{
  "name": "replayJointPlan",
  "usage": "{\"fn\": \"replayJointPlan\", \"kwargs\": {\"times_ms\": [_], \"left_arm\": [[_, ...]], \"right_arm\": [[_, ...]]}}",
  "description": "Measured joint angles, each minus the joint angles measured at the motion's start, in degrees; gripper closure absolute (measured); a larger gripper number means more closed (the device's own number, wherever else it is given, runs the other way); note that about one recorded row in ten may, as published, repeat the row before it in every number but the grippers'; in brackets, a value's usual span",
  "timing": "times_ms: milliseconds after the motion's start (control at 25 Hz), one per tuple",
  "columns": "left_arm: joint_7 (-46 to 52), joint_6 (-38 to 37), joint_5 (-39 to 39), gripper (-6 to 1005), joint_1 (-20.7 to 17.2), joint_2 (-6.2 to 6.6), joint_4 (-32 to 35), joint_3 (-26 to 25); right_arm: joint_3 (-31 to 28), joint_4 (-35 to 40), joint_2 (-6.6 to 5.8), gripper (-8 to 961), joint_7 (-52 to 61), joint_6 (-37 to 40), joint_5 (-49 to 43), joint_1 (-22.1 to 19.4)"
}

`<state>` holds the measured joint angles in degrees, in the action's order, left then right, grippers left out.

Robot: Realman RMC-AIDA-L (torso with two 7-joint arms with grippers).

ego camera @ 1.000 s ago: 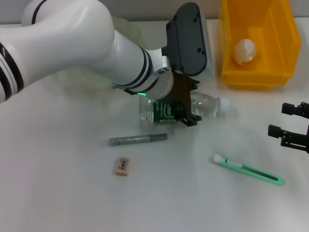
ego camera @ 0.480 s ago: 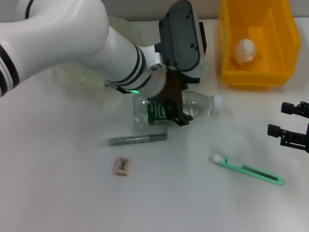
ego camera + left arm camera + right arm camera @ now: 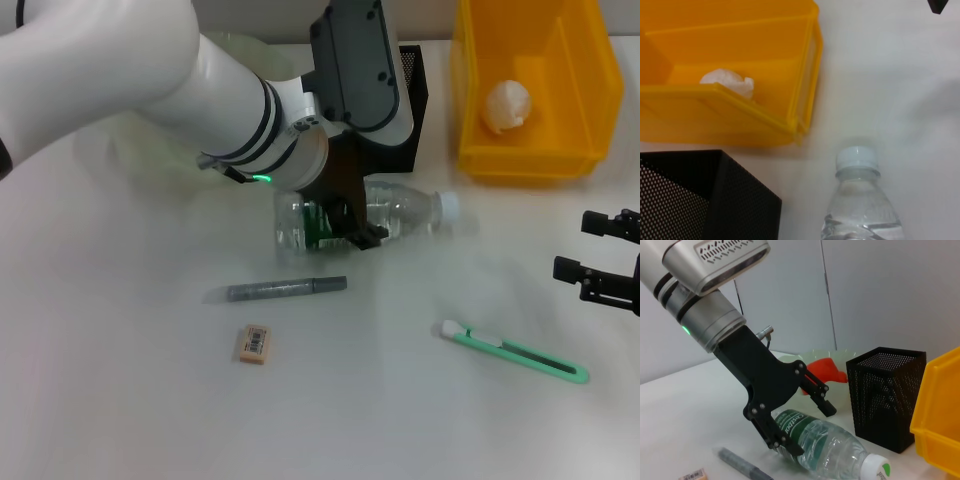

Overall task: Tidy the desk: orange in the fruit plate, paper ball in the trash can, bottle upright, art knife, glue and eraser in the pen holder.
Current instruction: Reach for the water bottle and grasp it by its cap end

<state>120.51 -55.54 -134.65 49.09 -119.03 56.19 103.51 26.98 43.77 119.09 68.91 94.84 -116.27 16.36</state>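
The lying bottle [image 3: 360, 215] is being straddled at its label by the open left claw [image 3: 805, 427]; closing should be centred before tipping upright. The right claw [image 3: 600, 262], open, is being kept aside.

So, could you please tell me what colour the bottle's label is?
Green, clearest in the right wrist view: bottle.

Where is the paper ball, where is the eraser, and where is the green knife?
paper ball [image 3: 506, 105]: head view, middle of the lump, inside the yellow bin.
eraser [image 3: 254, 343]: head view, top face beside its barcode label.
art knife [image 3: 515, 353]: head view, middle of the mint-green handle.
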Motion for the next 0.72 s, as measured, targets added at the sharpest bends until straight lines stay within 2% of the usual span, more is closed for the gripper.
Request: {"fn": "replayJointPlan", "kwargs": {"times_ms": [280, 640, 720], "left_arm": [[-1.8, 3.0, 4.0, 197, -0.9, -0.12, 2.3, 0.9], [-3.0, 11.9, 9.4, 200, 1.4, -0.15, -1.5, 9.8], [-3.0, 12.6, 9.8, 200, 1.8, -0.15, -2.3, 10.5]], "right_arm": [[-0.1, -0.5, -0.07, 176, 0.0, -0.1, 0.0, 0.1], [-0.1, -0.5, -0.09, 175, 0.3, 0.0, 0.0, 0.2], [-0.1, -0.5, -0.10, 175, 0.5, 0.0, 0.0, 0.3]]}}
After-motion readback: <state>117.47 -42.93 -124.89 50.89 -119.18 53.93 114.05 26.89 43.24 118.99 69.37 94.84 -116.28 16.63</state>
